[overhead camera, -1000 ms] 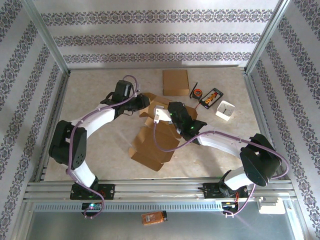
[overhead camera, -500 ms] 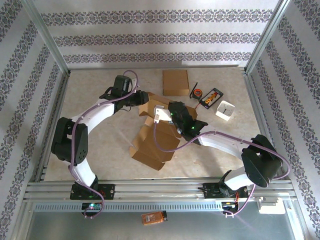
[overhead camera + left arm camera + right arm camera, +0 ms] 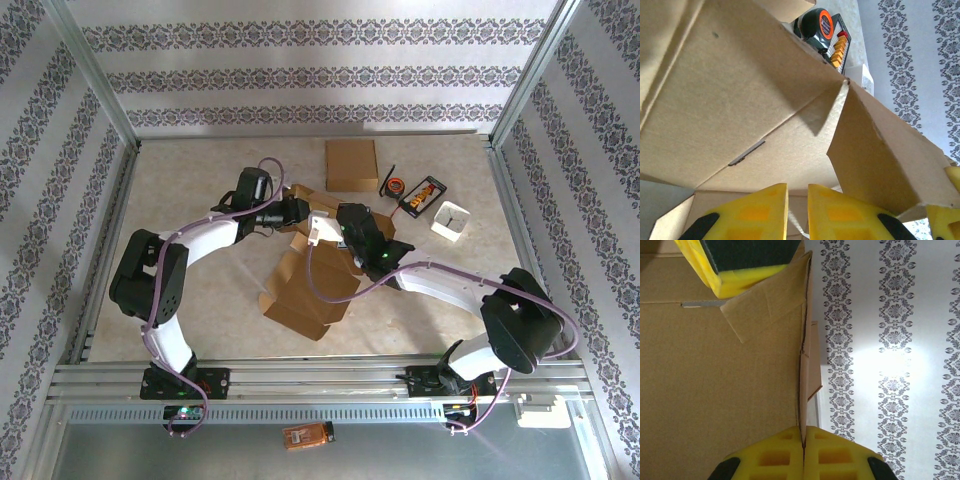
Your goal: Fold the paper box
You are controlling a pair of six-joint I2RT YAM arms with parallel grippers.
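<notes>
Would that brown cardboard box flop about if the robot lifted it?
Probably light: the paper box is thin, unfolded cardboard. Likely floppy at its creases, where a flap hangs at an angle. Flat panels seem stiffer: the right gripper pinches one straight wall.

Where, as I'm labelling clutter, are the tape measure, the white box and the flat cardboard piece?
tape measure [image 3: 815,24], left wrist view, its orange-and-black face.
white box [image 3: 451,221], top external view, its middle.
flat cardboard piece [image 3: 351,165], top external view, its middle.
</notes>
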